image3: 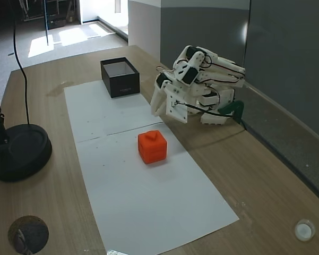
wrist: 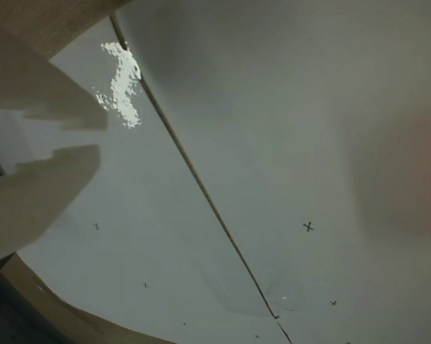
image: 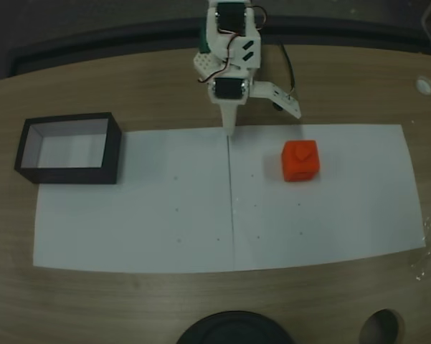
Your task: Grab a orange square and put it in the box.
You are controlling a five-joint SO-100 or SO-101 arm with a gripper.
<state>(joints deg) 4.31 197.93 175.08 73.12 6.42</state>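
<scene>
White paper sheets (image: pixel 165 215) cover the wooden table (image: pixel 201 301), joined by a seam at the middle; a round black stand base (image3: pixel 18 151) sits at 9 o'clock in a fixed view. Nothing stands between the orange square (image: pixel 300 160) and the black box (image: pixel 70 149); the square lies on the paper at 3 o'clock, the box at 9 o'clock, well apart. The white arm is folded low at 12 o'clock; its gripper (image: pixel 252 115) points down near the paper, jaws spread apart, holding nothing.
</scene>
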